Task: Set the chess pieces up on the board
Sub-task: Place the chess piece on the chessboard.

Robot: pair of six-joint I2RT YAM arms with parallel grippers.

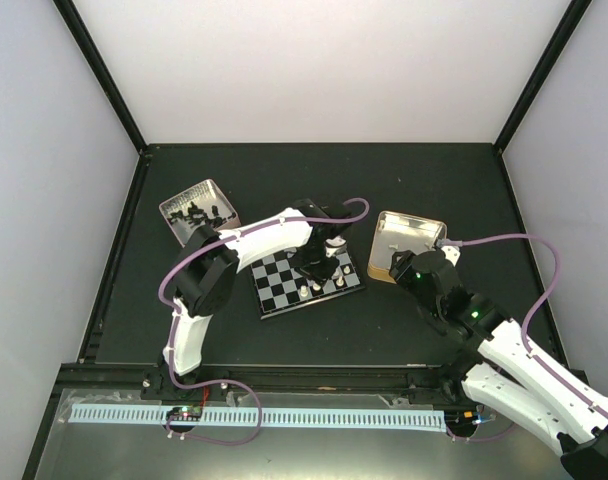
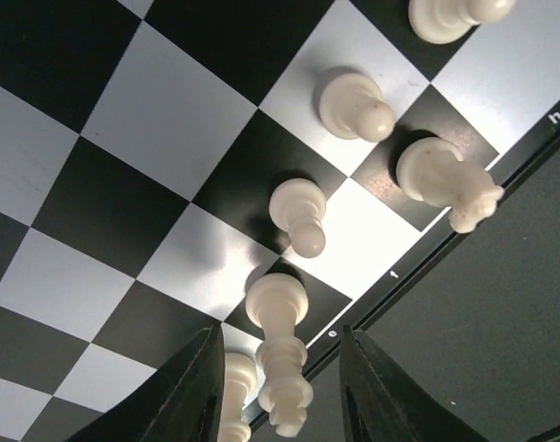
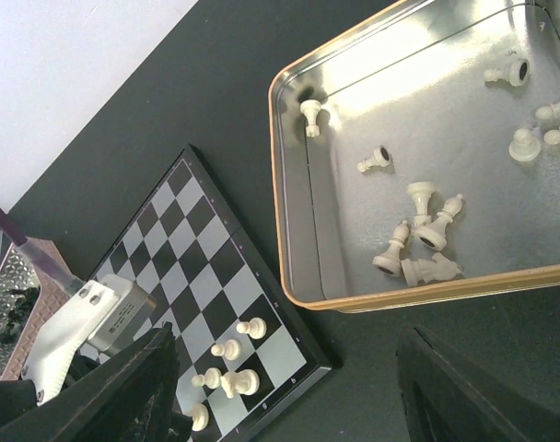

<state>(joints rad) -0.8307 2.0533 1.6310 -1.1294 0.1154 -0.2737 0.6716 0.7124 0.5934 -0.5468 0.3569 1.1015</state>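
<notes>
Fingers [image 2: 192,396] of the left gripper [image 2: 280,336] stand parted around, not touching, an upright white chess piece [image 2: 278,322] at the board's [image 2: 160,120] edge. Right gripper [image 3: 289,336] gapes, holding nothing; only its view shows white pieces [image 3: 418,235] toppled in the tin [image 3: 289,230]. Black pieces [image 1: 199,212] blur in the tray [image 1: 187,192].

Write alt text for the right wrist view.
A gold-rimmed metal tray holds about ten loose white chess pieces, several toppled. Lower left, the chessboard carries a few more at one corner, beside the left arm. The open fingers of the right end effector frame the bottom edge.
</notes>
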